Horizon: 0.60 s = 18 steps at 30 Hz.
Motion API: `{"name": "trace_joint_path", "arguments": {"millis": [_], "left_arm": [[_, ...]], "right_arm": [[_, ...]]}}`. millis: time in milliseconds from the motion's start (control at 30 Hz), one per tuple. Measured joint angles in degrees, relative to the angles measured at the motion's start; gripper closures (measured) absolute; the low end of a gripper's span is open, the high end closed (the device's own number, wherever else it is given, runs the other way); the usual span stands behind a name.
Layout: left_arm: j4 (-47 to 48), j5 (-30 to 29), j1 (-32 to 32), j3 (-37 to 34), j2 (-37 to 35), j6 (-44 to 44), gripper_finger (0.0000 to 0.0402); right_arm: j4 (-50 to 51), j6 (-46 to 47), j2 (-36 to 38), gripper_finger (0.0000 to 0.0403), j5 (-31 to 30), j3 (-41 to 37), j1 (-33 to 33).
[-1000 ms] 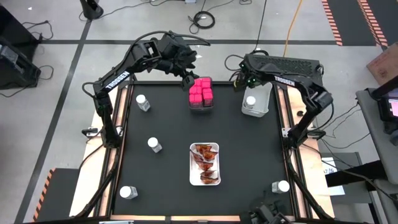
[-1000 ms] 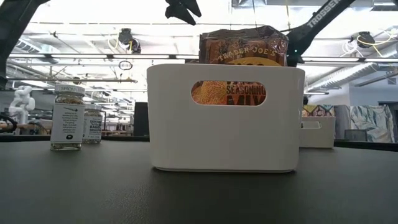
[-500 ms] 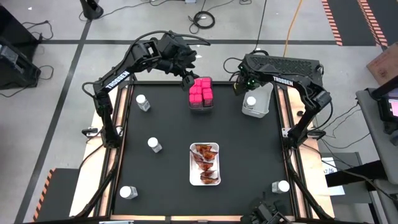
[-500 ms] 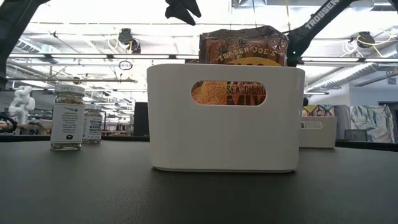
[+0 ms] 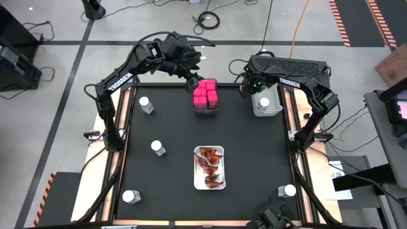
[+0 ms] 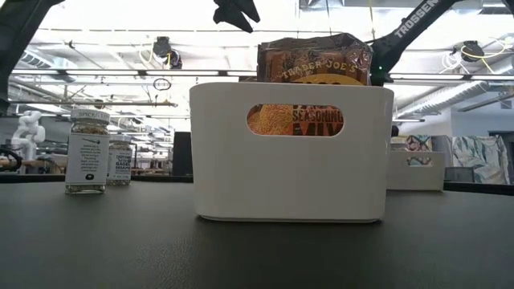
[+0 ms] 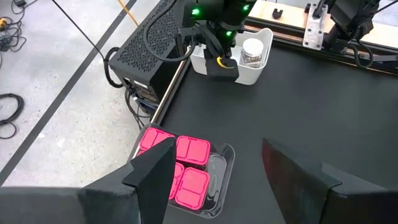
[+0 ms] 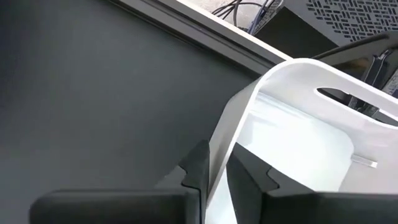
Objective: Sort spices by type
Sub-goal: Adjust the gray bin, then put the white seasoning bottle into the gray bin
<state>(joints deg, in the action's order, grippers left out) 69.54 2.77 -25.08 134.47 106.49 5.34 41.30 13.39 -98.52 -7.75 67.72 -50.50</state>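
Spices: three kinds on the black desk [image 5: 172, 181], partly sorted.
Pink boxes [image 7: 177, 168]: grouped in a clear tray [image 7: 224, 180] at the far middle of the desk. Probably light, stiff and smooth-sided, so take one squarely across two flat faces.
Packets [image 5: 210, 166]: stacked in the big white bin [image 6: 289, 177] near the desk's middle. Crinkly and soft, likely to slip or crumple, so pinch an edge.
Jars: one jar [image 7: 251, 51] stands in the small white bin [image 7: 256, 67] at the far right. Four loose jars stand well apart: far left [image 5: 146, 105], mid left [image 5: 157, 147], near left [image 5: 131, 196] and near right [image 5: 289, 190]. Each is rigid, breakable if it is glass, and tall enough to tip. Grip across the body just under the white cap.
Right gripper [image 8: 214, 171]: its fingers [image 8: 198, 167] are pinched together on the small white bin's thin wall, one outside and one inside. It holds the bin and not a spice.
Left gripper [image 7: 217, 177]: it hovers above the clear tray, fingers [image 7: 152, 180] spread wide, holding nothing.
Risk: the thin plastic wall may flex, and a dragged bin could topple its jar.
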Motion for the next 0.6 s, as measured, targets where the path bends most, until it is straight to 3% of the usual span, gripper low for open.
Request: {"name": "trace_joint_path", "arguments": {"millis": [233,600], "left_arm": [[-0.02,0.0,0.0,0.0,0.0,0.0,0.0162],[2.66,-0.01,0.14,0.06,-0.01,-1.68,0.0162]], "right_arm": [[-0.13,-0.96,0.28,0.0327,0.11,0.0,0.0],[2.16,-3.21,6.61,0.0217,0.62,0.0,-0.02]]}}
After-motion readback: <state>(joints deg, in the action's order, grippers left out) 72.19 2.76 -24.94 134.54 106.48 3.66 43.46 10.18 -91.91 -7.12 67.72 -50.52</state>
